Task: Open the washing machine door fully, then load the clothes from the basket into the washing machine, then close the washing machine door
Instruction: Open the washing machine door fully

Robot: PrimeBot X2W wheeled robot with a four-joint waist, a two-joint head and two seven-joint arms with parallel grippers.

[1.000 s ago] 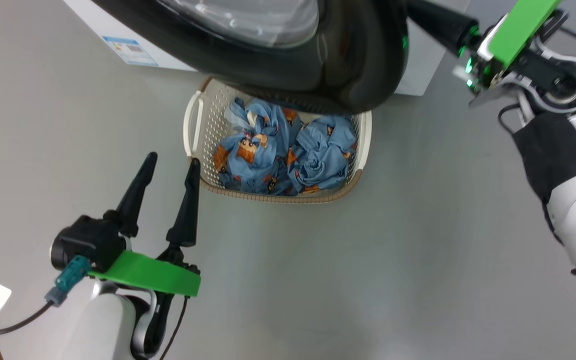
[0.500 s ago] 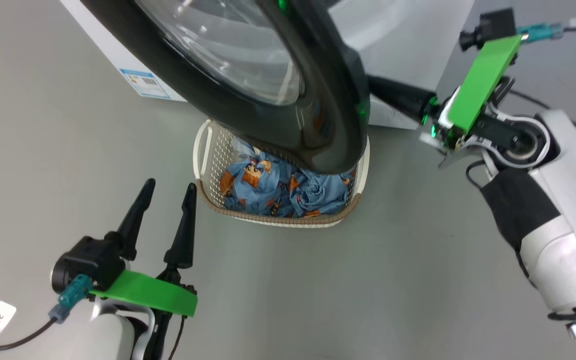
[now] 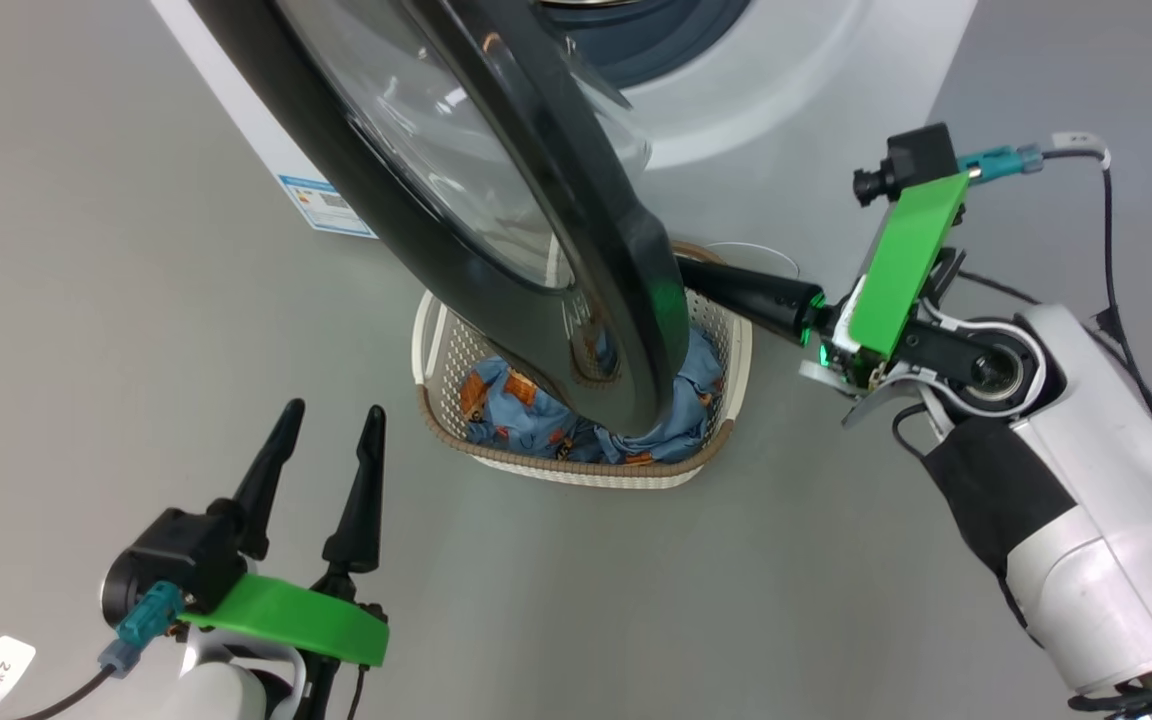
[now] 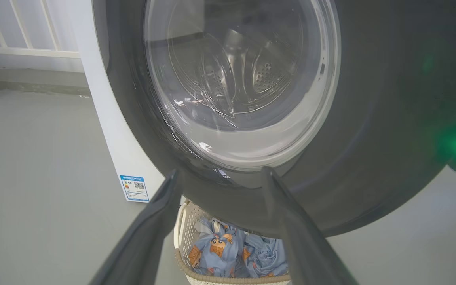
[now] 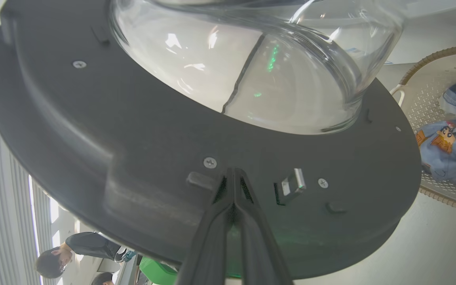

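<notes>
Glossy black door (image 3: 636, 330), its clear glass bowl bulging, stands part open at 12 o'clock over the perforated cream basket (image 3: 576, 466) of bear-print blue clothes (image 3: 521, 420). The right tool (image 5: 232, 174), fingers pressed together and holding nothing, has its tips against the door's matte, screw-studded inner face in the right wrist view. The left tool (image 3: 334, 412), at 7 o'clock, gapes empty.
</notes>
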